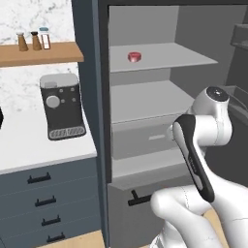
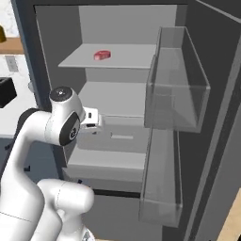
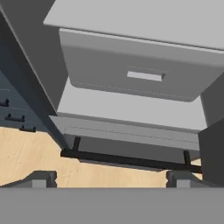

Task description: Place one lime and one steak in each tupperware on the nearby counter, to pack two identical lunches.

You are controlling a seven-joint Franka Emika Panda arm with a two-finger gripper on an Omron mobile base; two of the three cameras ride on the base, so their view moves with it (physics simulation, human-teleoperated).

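My tool [image 3: 111,180] stands wide open, holding nothing, before the open fridge's crisper drawer [image 3: 140,74]. One steak [image 1: 134,56] lies on the fridge's upper shelf [image 1: 189,57], right of the white surface [image 1: 29,145].

One steak piece on the upper fridge shelf

A small, chunky red-pink steak piece [image 1: 134,56] with a paler pink top lies flat and alone on the upper grey shelf inside the open fridge, toward the shelf's left half. The white tabletop [image 1: 29,145] over dark blue-grey drawers with black bar handles stands left of the fridge.
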